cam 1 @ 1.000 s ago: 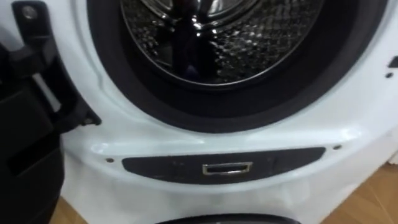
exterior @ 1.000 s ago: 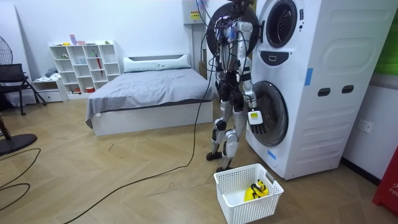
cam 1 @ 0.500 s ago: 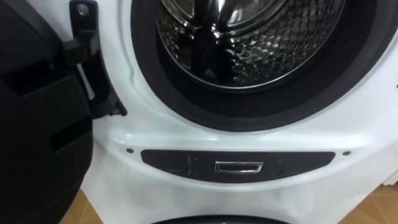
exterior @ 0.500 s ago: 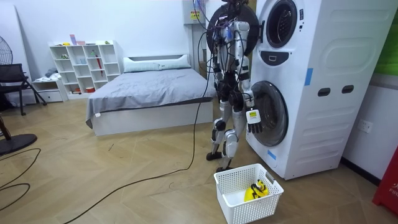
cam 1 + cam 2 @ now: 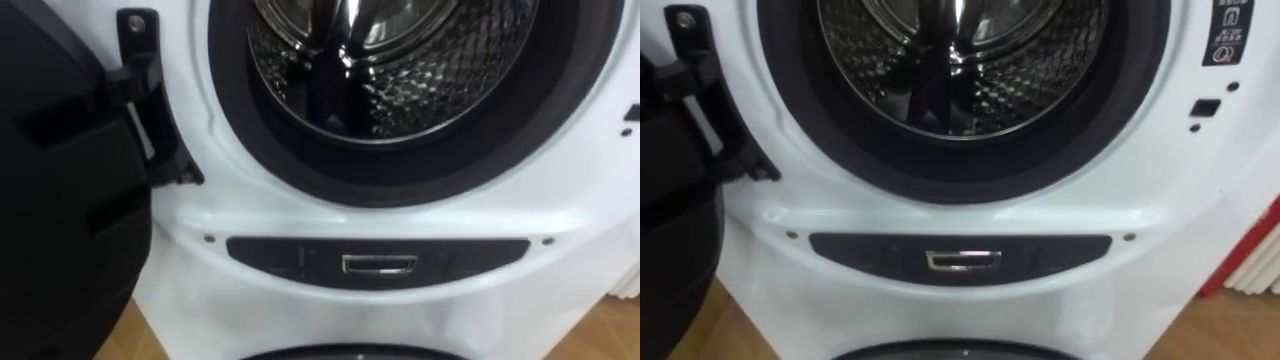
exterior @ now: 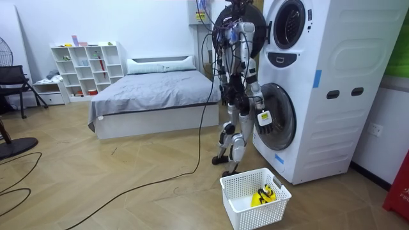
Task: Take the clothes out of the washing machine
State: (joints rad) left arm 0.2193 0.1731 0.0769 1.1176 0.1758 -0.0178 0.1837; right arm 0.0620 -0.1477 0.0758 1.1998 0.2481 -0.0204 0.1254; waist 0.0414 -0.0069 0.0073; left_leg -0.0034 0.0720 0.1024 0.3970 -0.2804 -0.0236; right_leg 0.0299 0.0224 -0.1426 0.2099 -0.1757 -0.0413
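Observation:
I stand close before a white stacked washing machine (image 6: 319, 83). Its upper drum (image 5: 390, 70) is open. The black round door (image 5: 60, 200) is swung out to my left on its hinge (image 5: 150, 90). The part of the drum that shows is dimpled steel with a dark patch (image 5: 325, 95) at the lower left; I cannot tell whether that is cloth or a reflection. In the room view my right hand (image 6: 262, 120) hangs low beside the lower machine's door (image 6: 280, 118).
A dark panel with a small metal handle (image 5: 378, 264) runs below the drum. A white basket (image 6: 254, 198) with a yellow item (image 6: 263, 195) in it stands on the wooden floor to the right of my feet. A bed (image 6: 153, 96) and shelves (image 6: 89, 67) lie further back.
The head camera has shifted, so the open door and drum now sit further right in the picture. In the room view my right hand has swung slightly towards the lower machine.

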